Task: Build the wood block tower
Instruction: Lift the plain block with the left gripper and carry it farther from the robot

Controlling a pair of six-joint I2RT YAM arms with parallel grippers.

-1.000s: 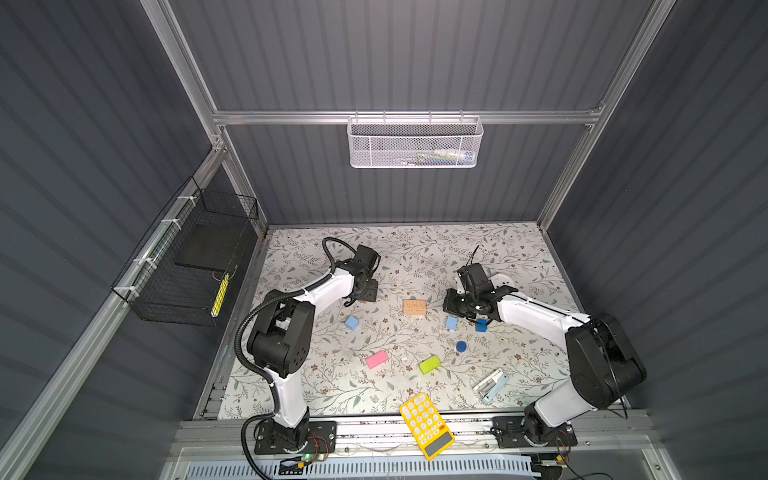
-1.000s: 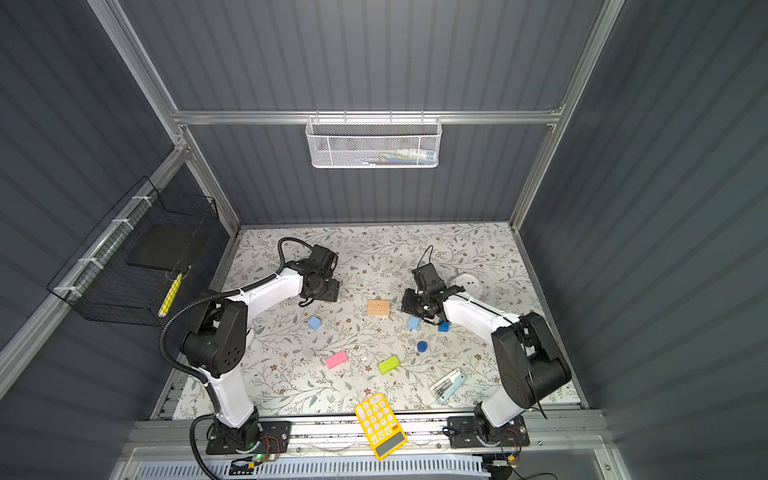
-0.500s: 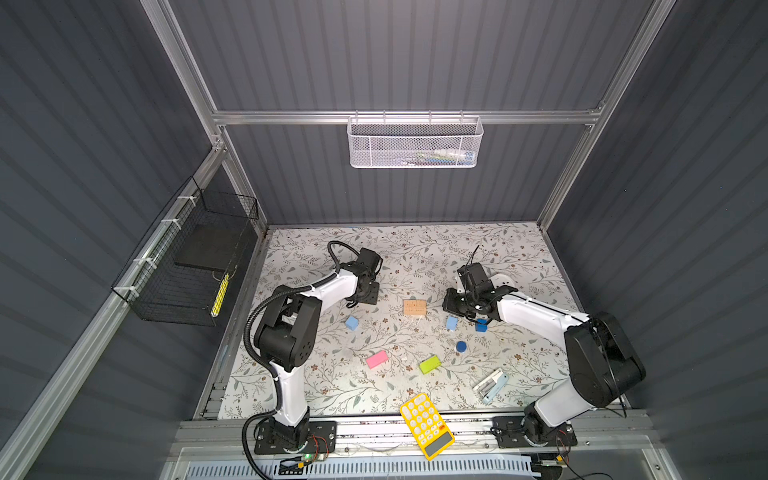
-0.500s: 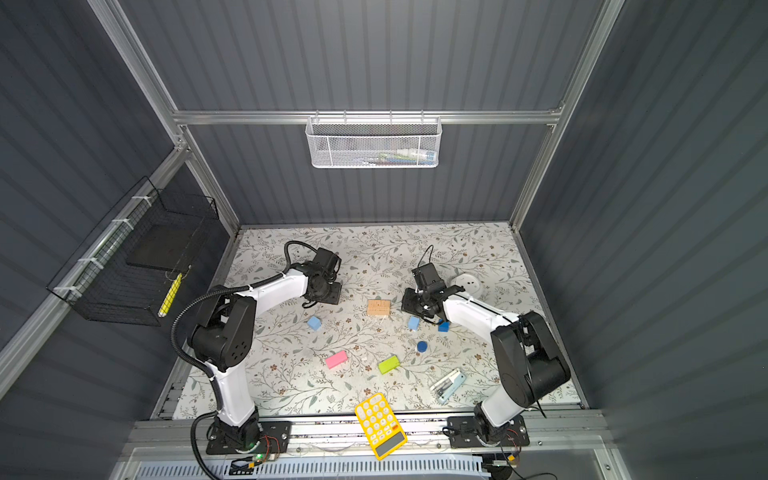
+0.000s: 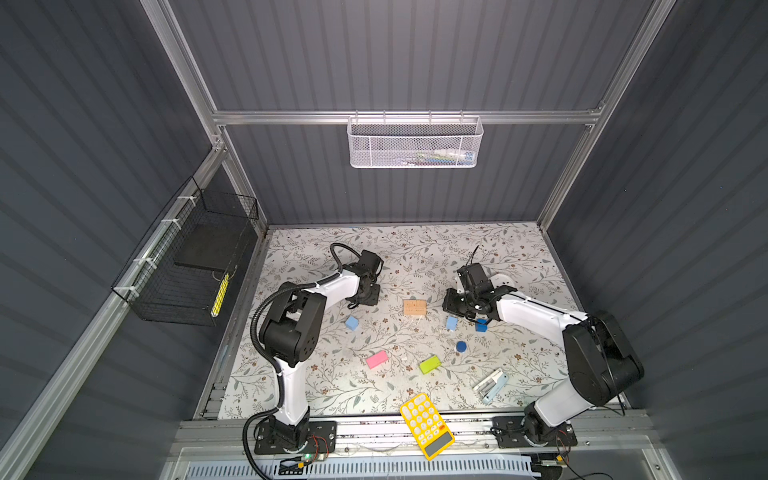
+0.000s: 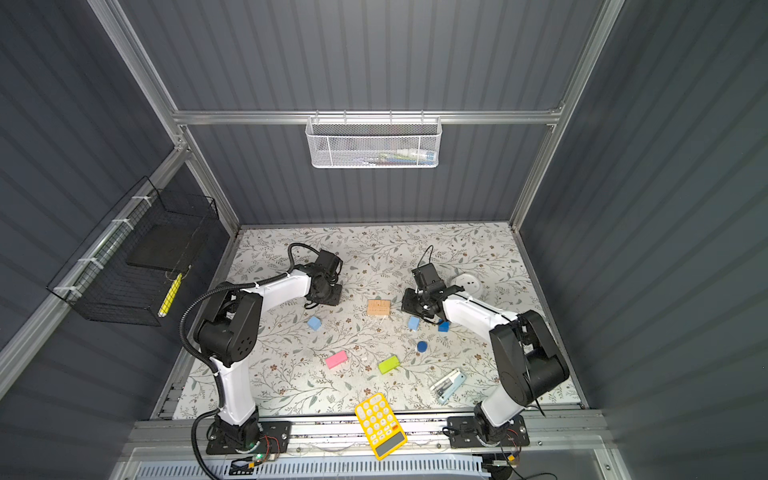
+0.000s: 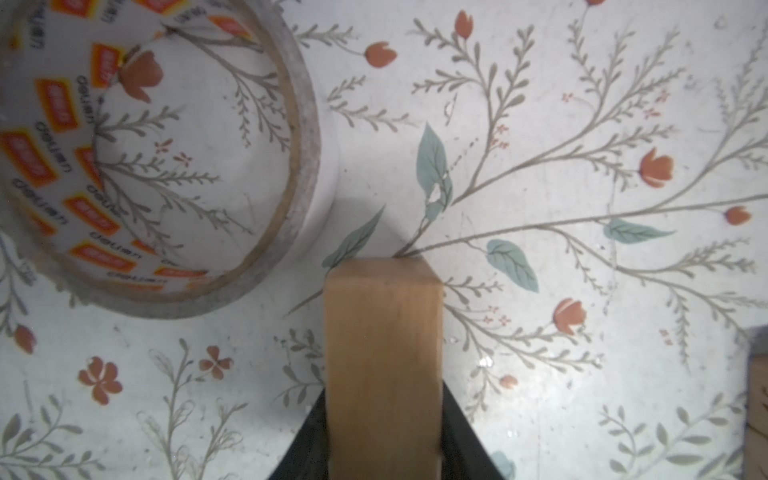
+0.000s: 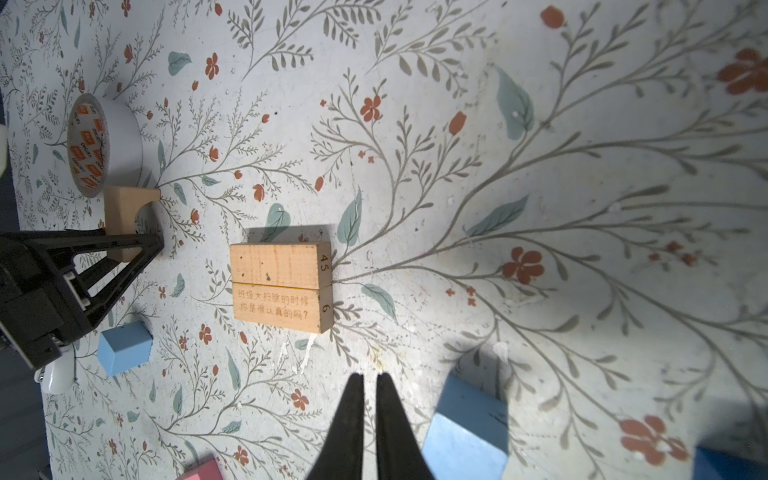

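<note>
In a top view the left claw (image 5: 367, 296) sits at nine o'clock of the paired tan bars (image 5: 414, 308) on the bench (image 5: 519, 257). Left wrist: it clamps a tan block (image 7: 382, 353), which looks like light, stiff wood, best pinched across its flat sides. Right wrist: the right claw (image 8: 370, 377) is together and empty. Since a second ago only the left arm has shifted.

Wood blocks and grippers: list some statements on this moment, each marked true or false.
Two tan bars lie side by side, touching. True.
The right gripper holds a light-blue cube. False: it is shut and empty; a light-blue cube lies loose nearby.
The left gripper has a tan block between its jaws. True.
The pink bar rests on the green bar. False: they lie apart.
</note>
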